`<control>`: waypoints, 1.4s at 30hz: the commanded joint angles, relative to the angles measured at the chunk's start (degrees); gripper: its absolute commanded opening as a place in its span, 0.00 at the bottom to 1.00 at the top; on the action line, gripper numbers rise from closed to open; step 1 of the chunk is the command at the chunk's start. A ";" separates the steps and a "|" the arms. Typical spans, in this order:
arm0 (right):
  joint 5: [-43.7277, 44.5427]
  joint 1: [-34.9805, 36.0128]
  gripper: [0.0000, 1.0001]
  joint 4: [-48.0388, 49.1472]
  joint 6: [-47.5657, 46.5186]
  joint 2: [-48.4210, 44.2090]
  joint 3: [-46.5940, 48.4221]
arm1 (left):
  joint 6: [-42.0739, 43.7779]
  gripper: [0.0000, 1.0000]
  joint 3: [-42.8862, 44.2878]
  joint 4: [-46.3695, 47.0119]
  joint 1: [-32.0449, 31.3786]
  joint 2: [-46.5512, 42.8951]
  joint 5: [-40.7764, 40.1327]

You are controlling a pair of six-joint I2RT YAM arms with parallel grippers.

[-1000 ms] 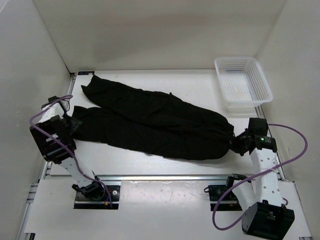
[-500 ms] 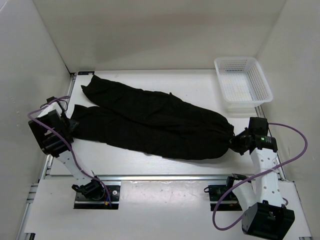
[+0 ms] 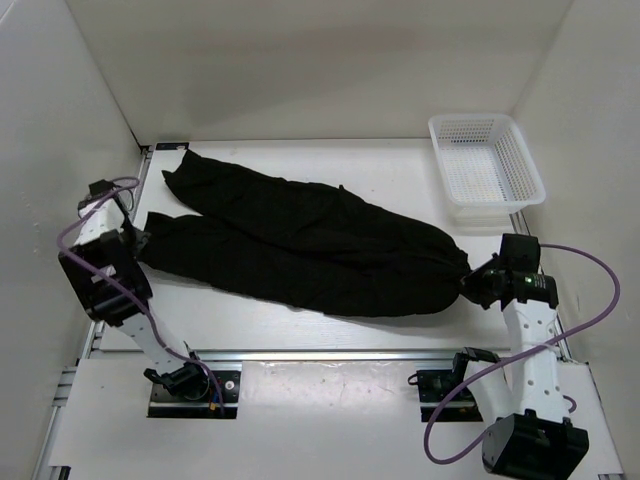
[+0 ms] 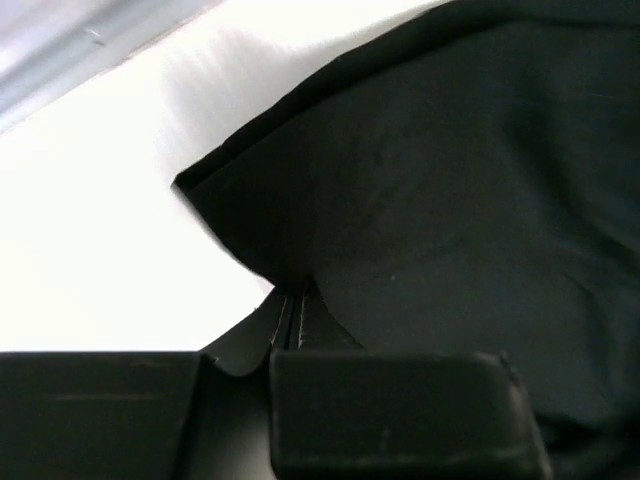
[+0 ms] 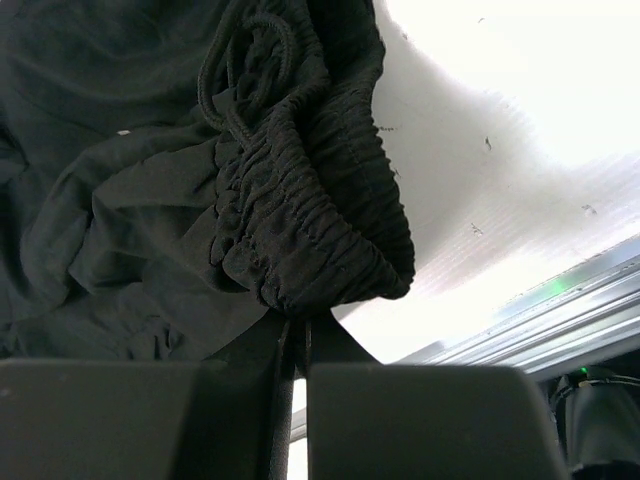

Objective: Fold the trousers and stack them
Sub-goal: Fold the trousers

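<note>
The black trousers (image 3: pixel 300 240) lie across the table, legs pointing to the left and the waistband at the right. My left gripper (image 3: pixel 137 243) is shut on the hem of the near leg (image 4: pixel 260 230); in the left wrist view its jaws pinch the hem's edge (image 4: pixel 293 295). My right gripper (image 3: pixel 468 285) is shut on the gathered elastic waistband (image 5: pixel 310 240), and the right wrist view shows the bunched fabric (image 5: pixel 300 300) squeezed between the fingertips. The far leg's hem (image 3: pixel 180 170) rests free near the back left corner.
A white plastic basket (image 3: pixel 487 170) stands at the back right. White walls close in the table on the left, back and right. A metal rail (image 3: pixel 330 352) runs along the near edge, with both arm bases below it.
My left gripper has closed onto the near leg's hem, and its arm shifted slightly. The right gripper kept its hold on the waistband without moving.
</note>
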 commanded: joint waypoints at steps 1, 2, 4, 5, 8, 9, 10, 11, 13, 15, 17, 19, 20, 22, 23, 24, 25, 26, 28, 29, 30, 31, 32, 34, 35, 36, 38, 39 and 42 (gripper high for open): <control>2.39 -0.26 0.00 -2.23 -1.81 -2.06 4.26 | -0.65 0.10 1.62 -0.30 -0.04 -13.20 -1.95; 2.92 -0.26 0.00 -2.94 -1.82 -2.77 5.21 | -0.65 0.10 1.62 -1.00 -0.04 -16.27 -1.95; 3.53 -0.26 0.00 -3.99 -2.44 -3.47 5.84 | 0.04 0.10 2.67 -1.53 -0.04 -18.40 -1.42; 3.54 -0.26 0.00 -4.70 -2.44 -4.43 5.84 | 0.05 0.10 3.46 -1.53 -0.04 -19.02 -0.73; 4.94 -0.26 0.00 -4.70 -1.91 -5.15 5.84 | 1.46 0.10 8.64 -2.77 -0.57 -18.86 0.94; 5.55 -0.26 0.00 -4.70 -1.91 -5.15 5.84 | 1.98 0.10 10.48 -3.72 -1.35 -18.33 0.95; 6.86 -0.26 0.00 -4.70 -1.91 -5.15 7.14 | 2.51 0.10 14.42 -4.25 -2.23 -17.80 0.95; 7.66 -0.26 0.00 -4.70 -1.91 -5.15 7.76 | 2.51 0.10 16.54 -4.96 -2.24 -17.18 0.95; 9.33 -0.26 0.00 -4.18 -2.52 -4.45 10.74 | 3.03 0.10 20.94 -5.57 -3.90 -14.81 0.42; 11.35 -0.26 0.00 -3.04 -3.05 -2.34 12.77 | 3.04 0.10 27.62 -6.10 -4.69 -11.49 0.42; 12.23 -0.26 0.00 -2.34 -3.66 1.08 15.94 | 3.04 0.10 35.15 -6.63 -6.62 -8.58 0.42; 12.24 -0.26 0.00 -1.80 -3.67 4.76 17.61 | 3.74 0.10 40.44 -8.20 -8.12 -3.57 -0.71; 12.24 -0.26 0.00 -1.19 -4.19 5.83 18.83 | 3.74 0.10 45.78 -9.00 -9.52 -1.73 -1.50; 12.24 -0.26 0.00 0.38 -4.19 8.29 18.85 | 4.27 0.10 50.82 -10.32 -10.67 3.79 -1.51; 11.72 -0.26 0.00 1.18 -4.19 9.00 18.85 | 4.27 0.10 54.93 -10.93 -11.72 5.57 -2.03; 11.19 -0.26 0.00 2.58 -4.19 9.87 19.37 | 4.27 0.10 56.80 -10.94 -12.25 7.33 -2.04; 11.18 -0.26 0.00 3.38 -4.19 11.80 19.37 | 4.27 0.10 58.65 -10.94 -12.26 10.91 -2.04; 11.18 -0.26 0.00 4.25 -4.19 12.95 19.37 | 4.27 0.10 60.75 -10.94 -13.65 13.04 -2.04; 11.18 -0.78 0.00 6.10 -4.19 16.71 20.08 | 4.27 0.10 67.26 -10.42 -14.44 19.08 -2.04; 11.18 -0.79 0.00 6.98 -4.19 18.04 20.77 | 3.66 0.10 69.10 -10.41 -14.45 21.03 -0.91; 11.18 -0.79 0.00 7.77 -4.19 19.27 21.56 | 3.65 0.10 72.52 -9.19 -14.97 22.88 0.06; 11.18 -0.79 0.00 9.34 -4.80 21.90 22.18 | 3.65 0.10 73.86 -8.31 -14.98 24.55 0.94; 11.18 -0.79 0.04 10.06 -5.33 23.49 22.97 | 3.65 0.10 74.91 -7.00 -15.59 27.53 2.43; 11.18 -0.79 0.21 10.06 -6.03 28.57 26.65 | 4.18 0.59 79.04 -4.80 -16.12 30.62 6.83; 11.18 -0.79 0.52 9.54 -6.04 29.91 27.89 | 4.18 0.72 80.53 -3.48 -16.12 33.33 6.84; 11.18 -0.79 0.71 9.54 -6.04 30.62 29.29 | 4.18 0.90 82.46 -2.77 -16.73 34.23 7.80; 13.55 -0.79 0.90 9.54 -6.04 30.63 29.30 | 3.48 1.00 82.48 -0.58 -16.74 34.24 8.33; 14.25 -0.79 0.93 9.54 -6.04 29.93 29.30 | 3.48 1.00 80.83 -0.05 -16.74 33.46 8.33; 14.96 -0.79 0.93 9.54 -6.04 27.73 27.91 | 4.61 1.00 77.40 0.49 -16.74 29.59 7.11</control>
